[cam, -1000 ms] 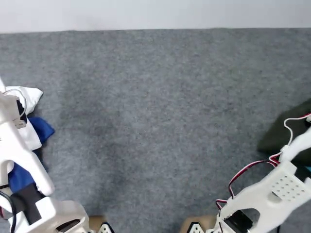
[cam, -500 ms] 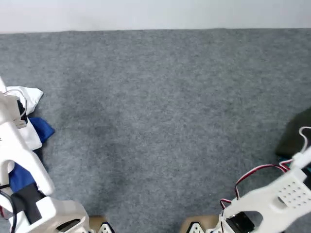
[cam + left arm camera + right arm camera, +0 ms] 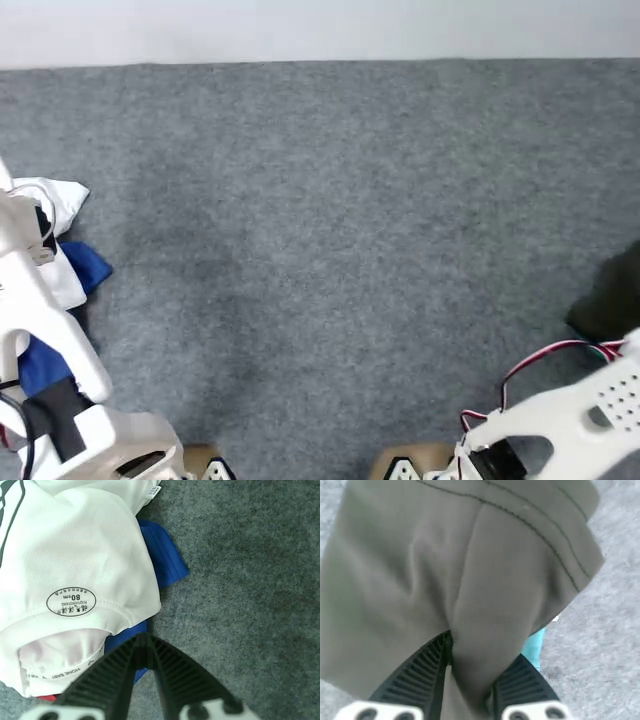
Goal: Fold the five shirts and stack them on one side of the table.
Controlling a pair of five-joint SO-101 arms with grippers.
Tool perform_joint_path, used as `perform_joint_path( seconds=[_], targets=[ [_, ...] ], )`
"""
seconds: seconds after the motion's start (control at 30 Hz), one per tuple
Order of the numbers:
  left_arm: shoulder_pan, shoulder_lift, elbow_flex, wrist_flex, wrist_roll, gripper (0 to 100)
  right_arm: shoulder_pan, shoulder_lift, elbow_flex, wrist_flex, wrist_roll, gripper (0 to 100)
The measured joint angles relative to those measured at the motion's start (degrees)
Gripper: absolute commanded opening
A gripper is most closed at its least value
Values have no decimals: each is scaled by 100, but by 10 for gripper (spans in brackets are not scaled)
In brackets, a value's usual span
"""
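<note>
The left gripper [image 3: 145,642] has its two black fingers pressed together with nothing between them. Just past its tips lies a bunched white shirt [image 3: 75,570] with an oval printed label facing up. A blue shirt [image 3: 162,560] pokes out from under the white one, and its edge runs right beneath the fingertips. A sliver of red cloth [image 3: 50,698] shows close to the gripper's base, under the white shirt. Beside the tips on the other side is bare grey mat [image 3: 250,580].

The right gripper [image 3: 480,650] is clamped on an olive shirt [image 3: 445,565] – a thick fold of it is pinched between the ribbed fingers and spreads out ahead of them, with stitched seams near its far edge. A teal shirt [image 3: 535,650] peeks out beneath the olive one, right next to one finger.

From above, the left arm [image 3: 40,300] stands over the white and blue pile, and the right arm [image 3: 580,420] sits low, with the olive shirt a dark patch just beyond it – well apart from the left gripper's pile.
</note>
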Motion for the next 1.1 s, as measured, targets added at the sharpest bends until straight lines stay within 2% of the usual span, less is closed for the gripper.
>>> perform_joint_path(
  seconds=[0.27,0.4,0.57,0.67,0.8,1.03,1.1],
  targets=[
    [0,0,0,0,0,8,237,44,0,-501,9,9],
    [0,0,0,0,0,8,431,536,-9,-853,9,25],
    [0,0,0,0,0,8,457,826,-9,-844,0,258],
    [0,0,0,0,0,8,457,818,-9,-554,-114,340],
    [0,0,0,0,0,8,352,545,-9,-202,-387,347],
    [0,0,18,0,0,8,-246,-132,-9,624,-466,344],
    [0,0,18,0,0,8,-413,-132,-9,765,-484,316]
  ],
)
